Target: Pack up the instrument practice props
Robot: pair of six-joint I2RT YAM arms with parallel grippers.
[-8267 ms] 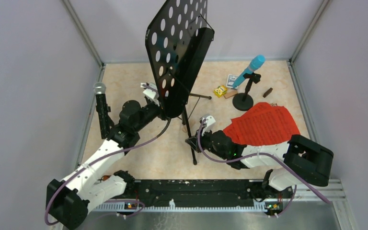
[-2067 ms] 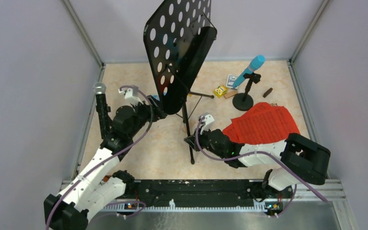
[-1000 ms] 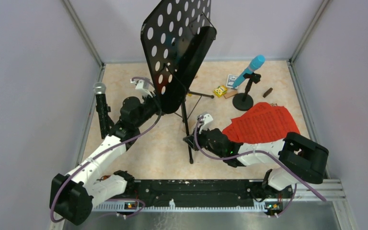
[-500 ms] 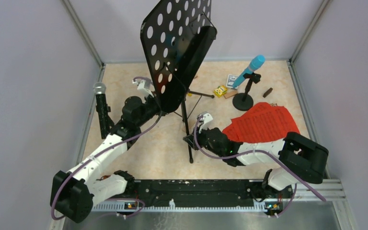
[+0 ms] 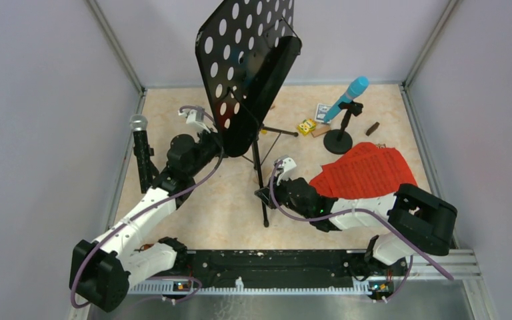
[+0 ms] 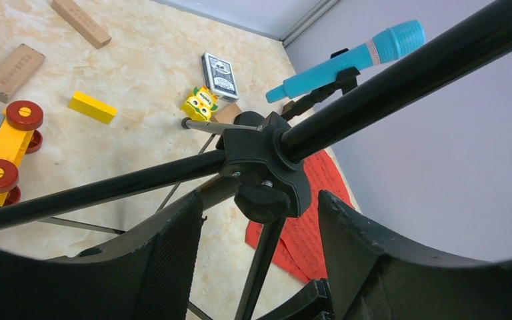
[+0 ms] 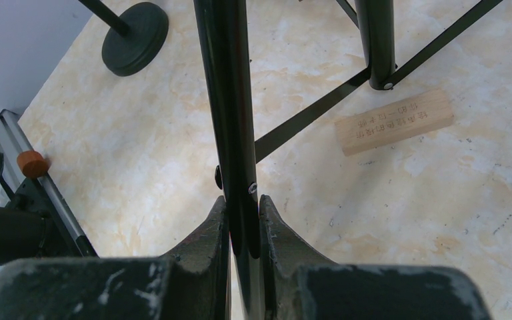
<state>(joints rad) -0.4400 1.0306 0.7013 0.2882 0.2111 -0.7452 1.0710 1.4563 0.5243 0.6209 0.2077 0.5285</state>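
Note:
The black hole-punched music desk (image 5: 247, 73) stands tilted on its tripod at the middle of the floor. My left gripper (image 5: 213, 143) is open; its fingers (image 6: 167, 247) stand either side of the stand's clamp knob (image 6: 261, 202) without touching it. My right gripper (image 5: 267, 195) is shut on a tripod leg (image 7: 230, 100) low near the floor. The red sheet-music pages (image 5: 367, 172) lie on the floor behind my right arm. The blue microphone (image 5: 348, 97) sits in its round-based holder (image 5: 338, 141) at the back right. The black silver-headed microphone (image 5: 140, 143) stands at the left wall.
Wooden blocks (image 6: 12, 72), a yellow block (image 6: 92, 107), the colourful toy vehicle (image 6: 3, 157), a card box (image 6: 219, 68) and a small yellow toy (image 6: 199, 105) lie behind the stand. Another wooden block (image 7: 395, 121) lies by the tripod's centre. Walls enclose three sides.
My left gripper swung out to the left, then came back under the desk to the stand's clamp; it has barely moved in the last half second. The right gripper stays shut on the leg.

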